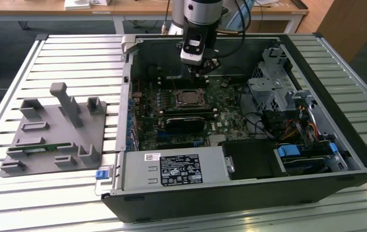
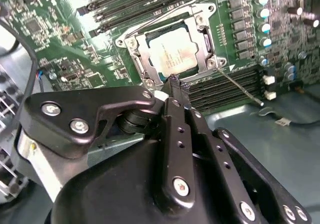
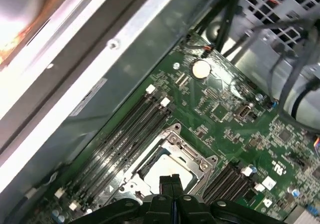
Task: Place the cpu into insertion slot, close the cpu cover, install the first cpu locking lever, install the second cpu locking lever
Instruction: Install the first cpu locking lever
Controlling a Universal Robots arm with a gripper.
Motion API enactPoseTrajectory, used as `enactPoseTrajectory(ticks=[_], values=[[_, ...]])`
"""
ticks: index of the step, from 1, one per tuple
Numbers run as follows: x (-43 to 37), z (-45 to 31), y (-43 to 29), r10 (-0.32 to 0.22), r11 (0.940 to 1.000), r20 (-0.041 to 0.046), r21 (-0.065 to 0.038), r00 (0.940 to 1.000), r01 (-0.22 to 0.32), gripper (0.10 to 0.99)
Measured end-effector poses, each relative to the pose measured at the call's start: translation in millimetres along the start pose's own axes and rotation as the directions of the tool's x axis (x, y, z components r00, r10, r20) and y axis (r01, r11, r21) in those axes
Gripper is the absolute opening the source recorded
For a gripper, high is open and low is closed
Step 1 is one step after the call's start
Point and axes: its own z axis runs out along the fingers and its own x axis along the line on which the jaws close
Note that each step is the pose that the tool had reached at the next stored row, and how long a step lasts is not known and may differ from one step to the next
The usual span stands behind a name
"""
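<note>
The fingers are pressed together with nothing between them, forming one narrow black tip. The gripper hangs just over the edge of the insertion slot, on its far side in the exterior view. The cpu lies flat in that slot, pale face up, and the cpu cover lies down around it as a silver frame. From one corner of the frame a thin locking lever runs out slantwise over the black memory slots beside the socket (it looks unlatched, though I cannot tell how high it stands). I judge the work to be at the levers. The closed tip serves as a pusher and should bear on the bare wire of the lever, well clear of the chip's face and the small parts on the green motherboard. The cpu is square, so it has no long axis. Its edges run parallel with the frame and with the walls of the computer case.
</note>
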Motion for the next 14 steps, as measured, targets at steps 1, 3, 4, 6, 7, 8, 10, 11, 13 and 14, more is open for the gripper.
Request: enactPoseTrajectory(ticks=[1, 3, 4, 6, 7, 8, 10, 11, 13, 14], values=[[0.0, 0.0, 0.0, -0.013, 0.9999, -0.0002, 0.000, 0.9999, 0.013, 0.106], [0.0, 0.0, 0.0, -0.039, 0.9992, -0.0008, 0.000, 0.9992, 0.039, 0.106], [0.0, 0.0, 0.0, -0.050, 0.9987, -0.0009, 0.000, 0.9987, 0.050, 0.106], [0.0, 0.0, 0.0, -0.068, 0.9977, -0.0013, 0.000, 0.9977, 0.068, 0.106], [0.0, 0.0, 0.0, -0.079, 0.9969, -0.0015, 0.000, 0.9969, 0.079, 0.106], [0.0, 0.0, 0.0, -0.091, 0.9958, -0.0018, 0.000, 0.9958, 0.091, 0.106], [0.0, 0.0, 0.0, -0.120, 0.9928, -0.0023, 0.000, 0.9928, 0.120, 0.106], [0.0, 0.0, 0.0, -0.133, 0.9911, -0.0025, 0.000, 0.9911, 0.133, 0.106], [0.0, 0.0, 0.0, -0.159, 0.9872, -0.0030, 0.000, 0.9872, 0.159, 0.106], [0.0, 0.0, 0.0, -0.172, 0.9851, -0.0033, 0.000, 0.9851, 0.172, 0.106]])
